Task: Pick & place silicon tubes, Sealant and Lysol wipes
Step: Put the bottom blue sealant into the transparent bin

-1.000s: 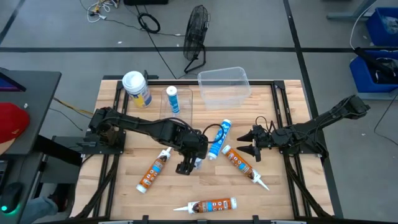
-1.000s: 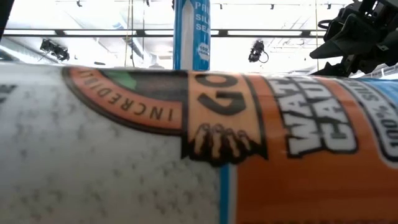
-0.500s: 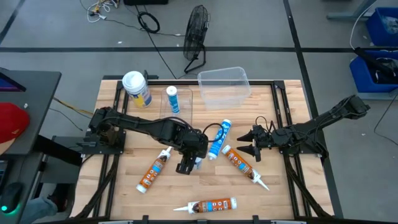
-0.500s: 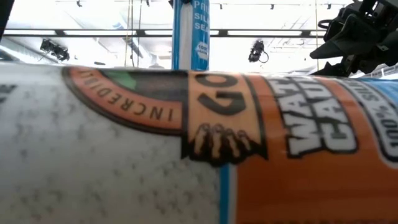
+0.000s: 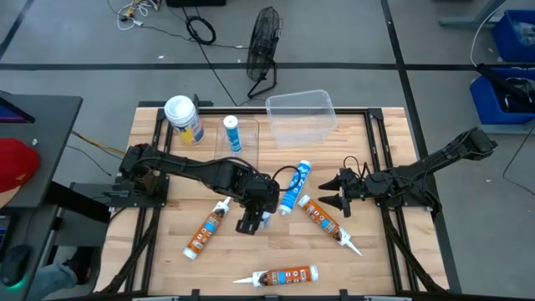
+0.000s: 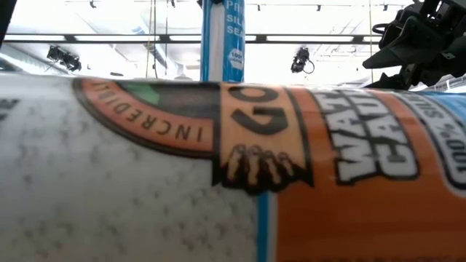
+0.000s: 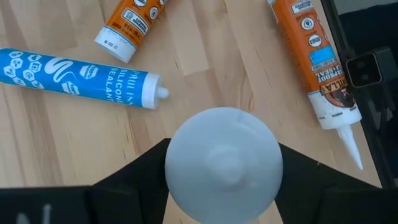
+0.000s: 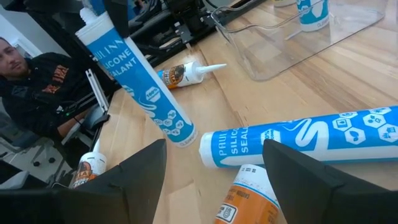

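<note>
1. The held sealant tube (image 8: pixel 134 78) is a slim blue-and-white cartridge, clamped in the left gripper (image 5: pixel 252 221) near the table's middle. In the right wrist view it stands tilted, nozzle end up, its flat base close to the wood. The left wrist view shows its round white end (image 7: pixel 224 162) seated between the 2 dark fingers, so that claw is closed on it.

2. It looks like a rigid plastic cylinder, moderately heavy if full, with a smooth glossy label that could slip or roll. A hold across the mid-body seems safest; the thin nozzle would likely bend or snap if pinched.

3. A second blue tube (image 5: pixel 294 186) lies flat just beside the left gripper, pointing toward the table's far side.

4. 3 orange-and-white sealant tubes lie around them: one (image 5: pixel 207 228) on the left arm's side, one (image 5: pixel 326 222) in front of the right gripper, one (image 5: pixel 280 276) near the front edge, filling the low view. They should handle the same way, and are best gripped on the barrel, away from the taper.

5. The right gripper (image 5: pixel 334 194) waits just beyond the second blue tube, fingers spread and empty.

6. At the far side, a short blue-and-white cylinder (image 5: pixel 232 134) stands upright in a clear tray, beside a clear plastic bin (image 5: pixel 301 115).

7. The Lysol wipes (image 5: pixel 184 119) stand upright at the far left: wide, so they need a fully spread claw around the body.
</note>
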